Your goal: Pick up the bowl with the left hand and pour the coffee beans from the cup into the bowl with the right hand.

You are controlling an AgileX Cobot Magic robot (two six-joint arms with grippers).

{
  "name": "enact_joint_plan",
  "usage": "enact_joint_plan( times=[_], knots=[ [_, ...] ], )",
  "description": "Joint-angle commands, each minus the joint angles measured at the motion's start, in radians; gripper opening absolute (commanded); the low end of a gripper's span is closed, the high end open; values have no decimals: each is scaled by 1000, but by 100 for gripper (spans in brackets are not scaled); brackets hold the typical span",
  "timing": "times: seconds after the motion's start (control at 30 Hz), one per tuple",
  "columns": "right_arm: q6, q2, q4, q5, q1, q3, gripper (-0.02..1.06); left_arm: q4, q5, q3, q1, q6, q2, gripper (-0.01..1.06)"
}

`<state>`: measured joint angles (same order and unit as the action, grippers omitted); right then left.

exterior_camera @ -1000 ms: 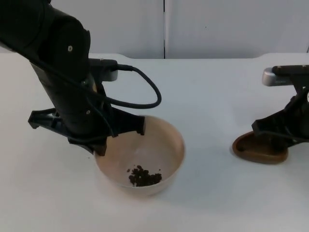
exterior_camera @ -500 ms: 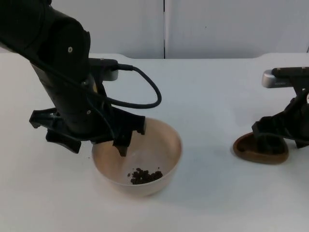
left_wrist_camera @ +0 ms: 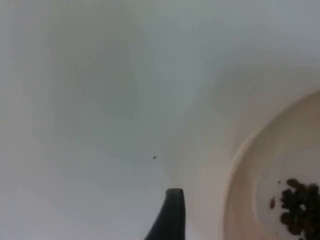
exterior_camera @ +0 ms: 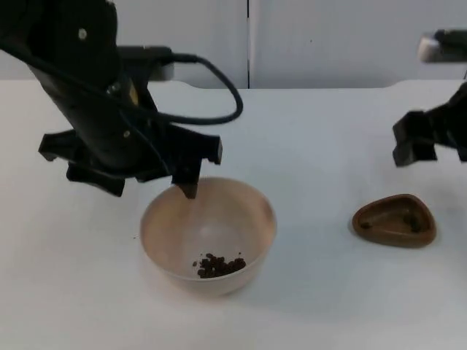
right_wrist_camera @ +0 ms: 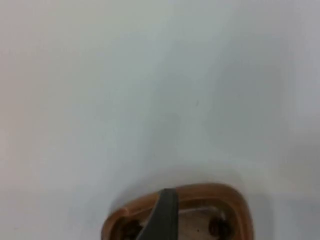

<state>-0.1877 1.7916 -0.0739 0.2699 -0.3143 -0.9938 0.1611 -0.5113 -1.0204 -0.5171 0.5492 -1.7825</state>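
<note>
Your bowl (exterior_camera: 208, 233) sits on the table (exterior_camera: 314, 146) toward its front edge, beans (exterior_camera: 217, 266) inside, and your left tool (exterior_camera: 146, 175) hangs above its far rim, spread open and holding nothing. Your right tool (exterior_camera: 430, 142) is above the brown cup (exterior_camera: 395, 221) near the right edge, apart from it; I cannot tell how far it is open.

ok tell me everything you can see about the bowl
The round, pale beige bowl looks like smooth matte plastic or ceramic with a thin rim. It stands upright on the white table top, holding a small heap of dark coffee beans off-centre on its floor. The left gripper hangs just above its far rim, not touching it.
</note>
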Motion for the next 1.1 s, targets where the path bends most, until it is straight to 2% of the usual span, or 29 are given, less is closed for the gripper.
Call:
enact_joint_plan(
  times=[0.0,0.23,0.7,0.97,1.07],
  knots=[
    [13,-52,-3,28,2,1,76,4,8,-2,-1,-2,41,77],
    [23,-253,-3,93,2,1,76,4,14,-2,-1,-2,183,77],
    [70,-473,-1,225,2,1,76,4,19,-2,-1,-53,359,77],
    [103,-589,1,315,2,3,76,-37,-37,-2,-1,-143,436,77],
    [103,-640,1,317,2,21,76,-78,-39,-2,-1,-188,469,77]
  ],
)
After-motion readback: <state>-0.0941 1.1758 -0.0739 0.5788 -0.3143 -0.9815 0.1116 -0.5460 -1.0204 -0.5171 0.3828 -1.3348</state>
